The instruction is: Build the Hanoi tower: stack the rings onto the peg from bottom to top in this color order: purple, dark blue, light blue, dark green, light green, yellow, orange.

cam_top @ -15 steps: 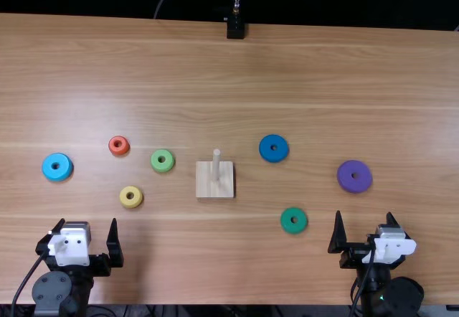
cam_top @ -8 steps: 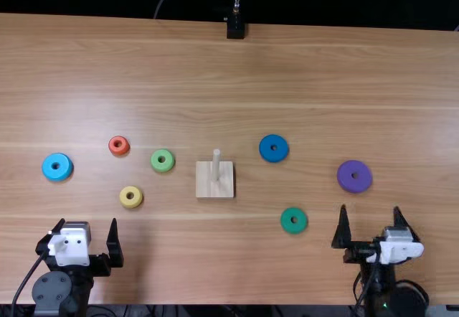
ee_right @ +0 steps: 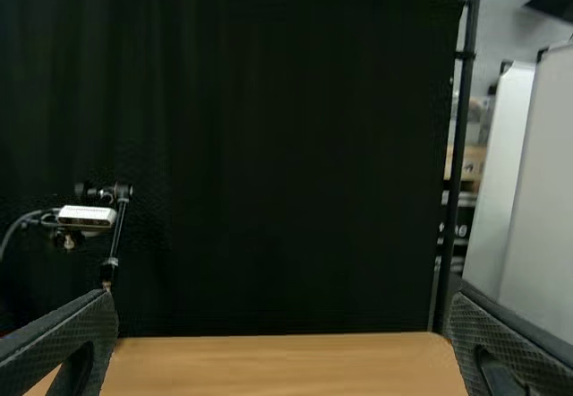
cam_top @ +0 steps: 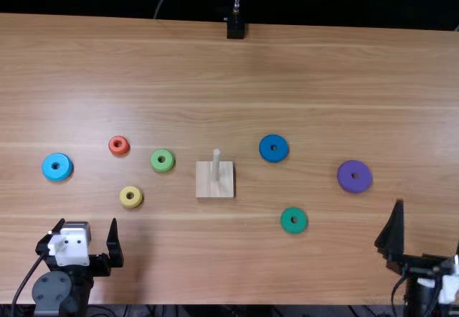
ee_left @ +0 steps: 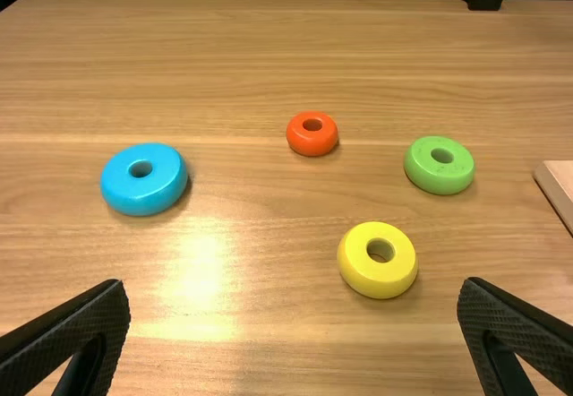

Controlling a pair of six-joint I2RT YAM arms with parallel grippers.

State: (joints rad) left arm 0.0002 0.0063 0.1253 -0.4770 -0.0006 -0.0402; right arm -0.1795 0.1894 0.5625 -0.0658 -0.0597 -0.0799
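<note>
My right gripper [cam_top: 428,224] is spread wide and empty (one finger mostly cropped by the top view's right edge), my left gripper [cam_top: 87,220] also spread and empty, with all seven rings [cam_top: 346,181] flat on the table [cam_top: 237,259], split either side of the peg [cam_top: 216,161].

Left arm [cam_top: 54,293]: in from bottom edge, top view; white-cased wrist [cam_top: 70,248].
Left gripper [cam_top: 87,221]: directed forward, angled down; black fingers [ee_left: 70,331] spread wide, nothing between the pads.
Right arm [cam_top: 419,295]: lower right corner, top view, partly cut by the edge.
Right gripper [cam_top: 429,222]: directed forward, pitched nearer level than left; fingers wide apart, nothing gripped.
</note>
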